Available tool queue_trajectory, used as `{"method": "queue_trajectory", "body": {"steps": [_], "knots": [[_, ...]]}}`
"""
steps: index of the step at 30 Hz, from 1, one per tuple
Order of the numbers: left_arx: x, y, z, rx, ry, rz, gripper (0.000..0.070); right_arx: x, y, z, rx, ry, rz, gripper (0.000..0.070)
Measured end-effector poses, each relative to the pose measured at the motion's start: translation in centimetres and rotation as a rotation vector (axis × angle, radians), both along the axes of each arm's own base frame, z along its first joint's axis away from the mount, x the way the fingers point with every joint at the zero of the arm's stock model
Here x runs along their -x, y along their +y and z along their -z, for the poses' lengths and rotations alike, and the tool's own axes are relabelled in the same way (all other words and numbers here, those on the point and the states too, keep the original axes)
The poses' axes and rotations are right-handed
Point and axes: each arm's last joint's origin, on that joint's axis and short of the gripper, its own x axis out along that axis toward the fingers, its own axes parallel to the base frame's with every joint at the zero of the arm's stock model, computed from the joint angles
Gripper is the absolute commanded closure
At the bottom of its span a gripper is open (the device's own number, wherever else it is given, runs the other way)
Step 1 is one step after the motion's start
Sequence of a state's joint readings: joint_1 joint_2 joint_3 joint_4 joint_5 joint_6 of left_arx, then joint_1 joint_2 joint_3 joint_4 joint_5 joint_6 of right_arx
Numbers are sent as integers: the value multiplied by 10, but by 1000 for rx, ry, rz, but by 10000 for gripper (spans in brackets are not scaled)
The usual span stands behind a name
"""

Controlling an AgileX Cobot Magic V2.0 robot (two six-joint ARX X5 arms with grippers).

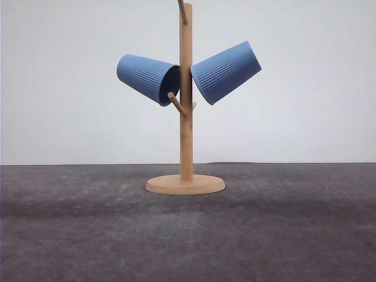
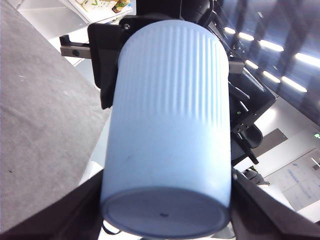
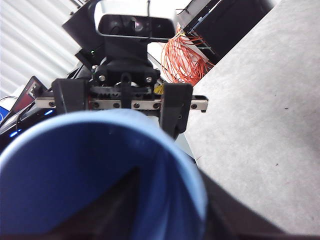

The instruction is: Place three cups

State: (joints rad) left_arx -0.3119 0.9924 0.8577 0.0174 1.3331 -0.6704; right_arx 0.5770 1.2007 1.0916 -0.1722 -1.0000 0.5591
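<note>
Well, in the front view I see two cups (image 1: 148,78) (image 1: 225,71) hanging tilted on the stand (image 1: 186,117), one on each side of its post, above the counter (image 1: 282,229).

In the left wrist view, the third cup (image 2: 167,125) is off the counter, base towards me, with the left end effector (image 2: 165,222) clamped on its sides.

In the right wrist view, its mouth faces me. The right end effector (image 3: 150,220) straddles its rim; I cannot tell whether it grips.

Two cups (image 1: 148,78) (image 1: 225,71) occupy the side pegs of the stand (image 1: 185,117); the front peg (image 1: 176,104) and the surrounding worktop (image 1: 294,235) are free.
</note>
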Motion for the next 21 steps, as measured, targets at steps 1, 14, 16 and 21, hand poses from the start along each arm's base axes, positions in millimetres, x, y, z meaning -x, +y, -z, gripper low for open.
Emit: {"method": "queue_trajectory", "body": {"steps": [1,14,16,21], "knots": [[0,0,0,0,0,0,358,0,0,0,0,0,0,435],[0,0,-1,6,-20,0,358,-4,-4,0,1,-3,29,347],[0,0,-1,6,-19,0,358,-6,-7,0,1,-3,43,347],[-1,2,-1,6,-19,-11,357,-13,-18,0,1,-3,96,333]]}}
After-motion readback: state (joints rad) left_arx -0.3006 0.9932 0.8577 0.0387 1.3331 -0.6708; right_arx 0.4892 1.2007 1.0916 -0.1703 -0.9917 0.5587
